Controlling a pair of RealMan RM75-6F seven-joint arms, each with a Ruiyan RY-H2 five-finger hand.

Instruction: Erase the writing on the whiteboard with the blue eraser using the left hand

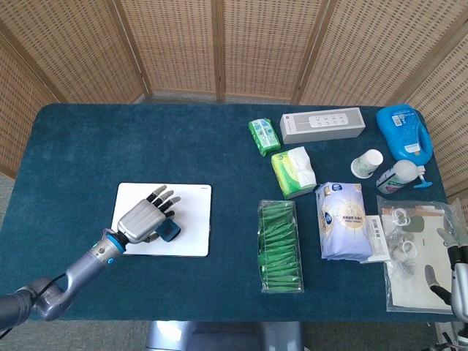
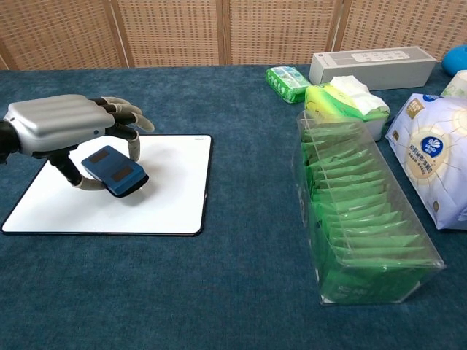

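The white whiteboard (image 1: pixel 194 208) (image 2: pixel 171 197) lies flat on the blue tablecloth at the left. No writing shows on its bare surface. My left hand (image 1: pixel 140 221) (image 2: pixel 62 125) is over the board's left-middle part, palm down, and holds the blue eraser (image 1: pixel 170 232) (image 2: pixel 114 172) between thumb and fingers. The eraser is tilted, and its lower end sits at or just above the board. My right hand (image 1: pixel 453 267) is at the table's far right front corner, fingers apart, holding nothing.
A clear box of green packets (image 1: pixel 280 245) (image 2: pixel 357 233) stands right of the board. Further right lie tissue packs (image 1: pixel 294 171), a white pack (image 1: pixel 342 219), a grey box (image 1: pixel 322 125), a blue jug (image 1: pixel 404 131), a cup (image 1: pixel 367 163) and a plastic bag (image 1: pixel 413 252).
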